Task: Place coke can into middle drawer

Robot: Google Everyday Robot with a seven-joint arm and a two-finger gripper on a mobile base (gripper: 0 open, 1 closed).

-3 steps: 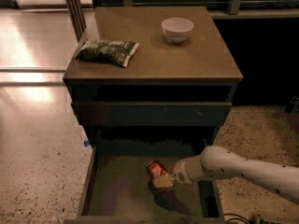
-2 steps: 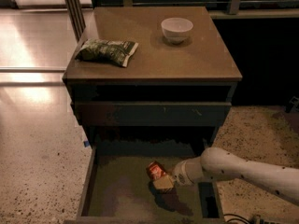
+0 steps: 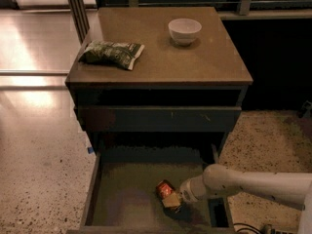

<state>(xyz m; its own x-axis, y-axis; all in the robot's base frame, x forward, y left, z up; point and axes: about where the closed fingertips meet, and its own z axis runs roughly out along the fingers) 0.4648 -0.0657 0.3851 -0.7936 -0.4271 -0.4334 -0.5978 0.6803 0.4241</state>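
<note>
So the middle drawer (image 3: 126, 195) is hanging open below the chip bag (image 3: 111, 54). The coke can (image 3: 164, 187) sits tilted on its floor with the gripper (image 3: 173, 200) right against it, can't tell if it's clamped. White bowl (image 3: 184, 30) up top.

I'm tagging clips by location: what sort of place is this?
Probably an office break area: a brown-topped drawer cabinet on speckled polished floor, with a green crinkled chip bag and small white bowl on top. The gripper is low in the open dark middle drawer, by the small red coke can.
</note>
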